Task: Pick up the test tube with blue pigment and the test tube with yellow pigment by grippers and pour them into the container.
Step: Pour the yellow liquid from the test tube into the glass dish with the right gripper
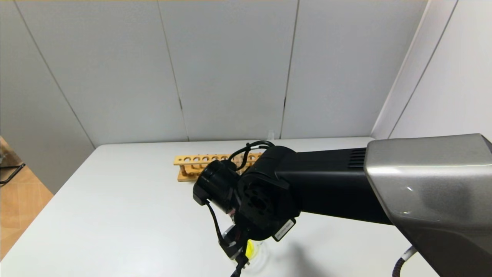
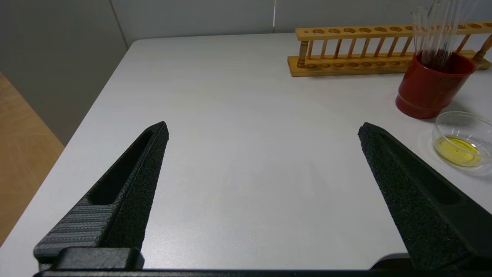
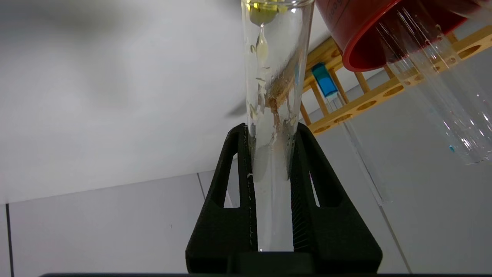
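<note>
- Illumination: even, diffuse and fairly bright in all three views; no lamp is in view.
- Shadows: soft-edged only. In the head view a faint grey shadow lies on the table (image 1: 127,215) beneath the right arm (image 1: 330,184).
- Glare: a mild highlight on the arm's silver segment (image 1: 426,181); small glints on the tube (image 3: 275,115) in the right wrist view.
- Focus: the head view is softly rendered. In the right wrist view the red cup (image 3: 384,27) and loose tubes (image 3: 442,88) are reasonably sharp.
- Left wrist view: the finger (image 2: 127,200) texture is crisp; the rack (image 2: 369,50) is slightly bowed near the frame edge.
</note>
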### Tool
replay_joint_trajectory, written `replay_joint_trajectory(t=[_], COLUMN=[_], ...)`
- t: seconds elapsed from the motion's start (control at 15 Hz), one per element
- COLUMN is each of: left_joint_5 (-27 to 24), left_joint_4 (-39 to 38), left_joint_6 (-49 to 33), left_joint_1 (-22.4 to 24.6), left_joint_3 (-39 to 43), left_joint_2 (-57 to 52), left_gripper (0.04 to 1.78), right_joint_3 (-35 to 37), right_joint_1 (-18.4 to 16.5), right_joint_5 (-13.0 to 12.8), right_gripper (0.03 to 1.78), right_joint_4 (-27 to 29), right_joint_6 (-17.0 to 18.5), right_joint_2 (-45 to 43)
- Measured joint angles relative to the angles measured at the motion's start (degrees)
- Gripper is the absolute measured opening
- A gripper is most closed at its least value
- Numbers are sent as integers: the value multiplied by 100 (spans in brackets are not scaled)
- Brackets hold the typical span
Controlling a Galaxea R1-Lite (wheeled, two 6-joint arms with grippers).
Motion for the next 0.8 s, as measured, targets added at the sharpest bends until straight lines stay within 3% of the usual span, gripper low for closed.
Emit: replay_joint_trajectory(t=[0.27, 0.6, 0.8], left_joint_5=[0, 0, 0], left_joint_4=[2, 2, 0], left_joint_6=[0, 0, -2], left_joint_1=[0, 0, 0], left_joint_3=[0, 0, 0], left_joint_2=[0, 0, 0], left_gripper=[175, 175, 175], right_joint_3=[-330, -502, -527], right_joint_1=[46, 59, 37], right_joint_5=[-221, -240, -194], right_gripper=[34, 34, 34], right_joint_4=[413, 455, 301], right_joint_6=[-11, -44, 108], right_joint_2=[85, 187, 217])
